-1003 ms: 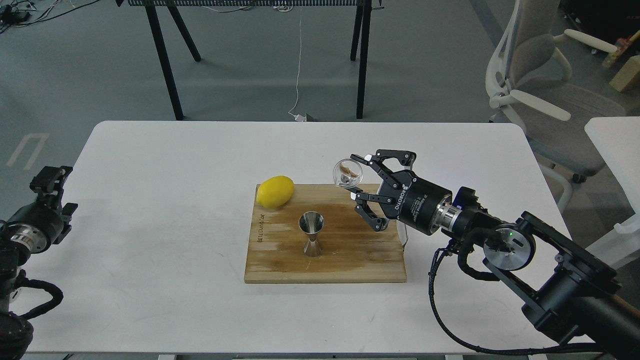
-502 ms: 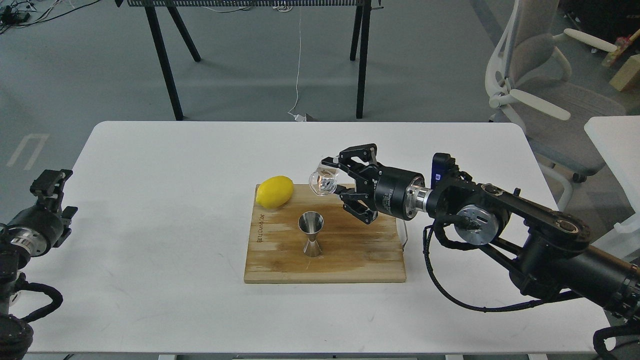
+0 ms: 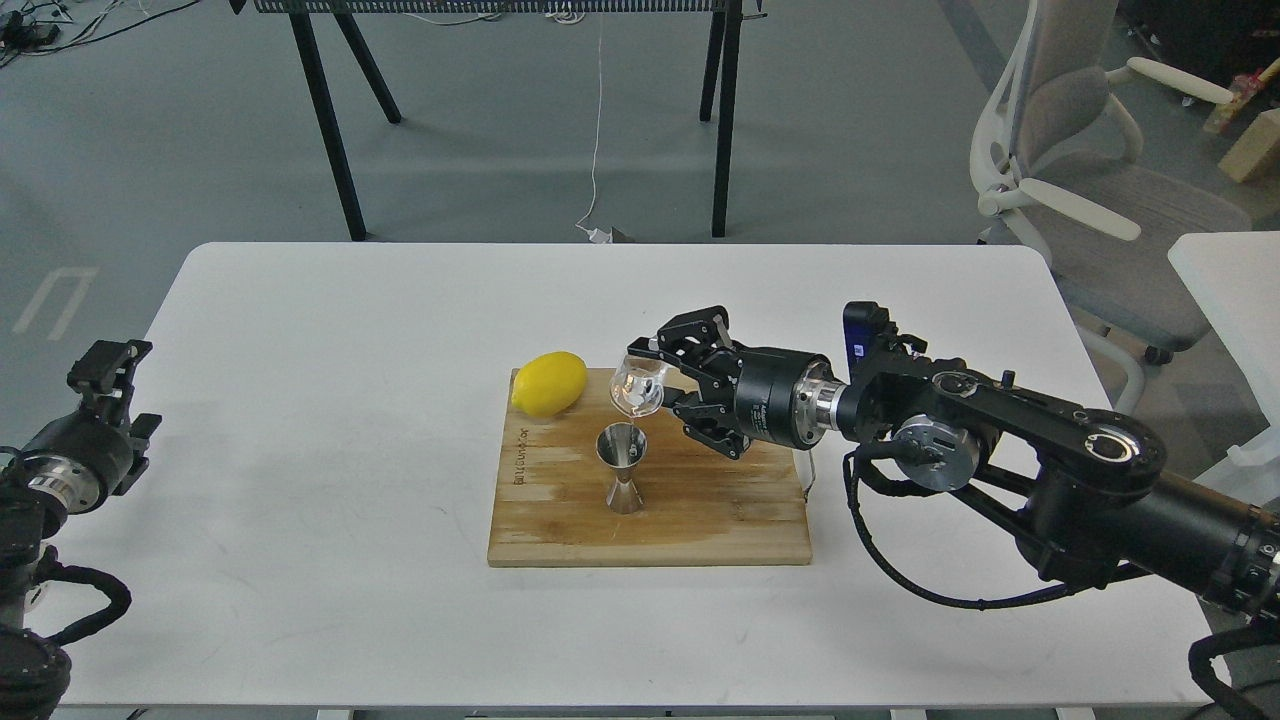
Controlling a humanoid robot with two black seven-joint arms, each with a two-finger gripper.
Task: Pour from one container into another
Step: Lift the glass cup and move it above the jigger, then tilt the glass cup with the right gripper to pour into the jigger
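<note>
My right gripper is shut on the small clear glass cup, which is tipped over with its mouth down and to the left. The cup hangs directly above the steel hourglass jigger, its lip just over the jigger's mouth. A thin stream seems to run from cup to jigger. The jigger stands upright on the wooden cutting board. My left gripper rests at the table's far left edge, away from everything; its fingers are open.
A yellow lemon lies at the board's back left corner, close to the tilted cup. The white table carries the board. An office chair stands beyond the back right corner.
The right arm has carried the cup leftward and down, from beside the board's back edge to right over the jigger, and has rolled it mouth-down. The left gripper drifted slightly.
</note>
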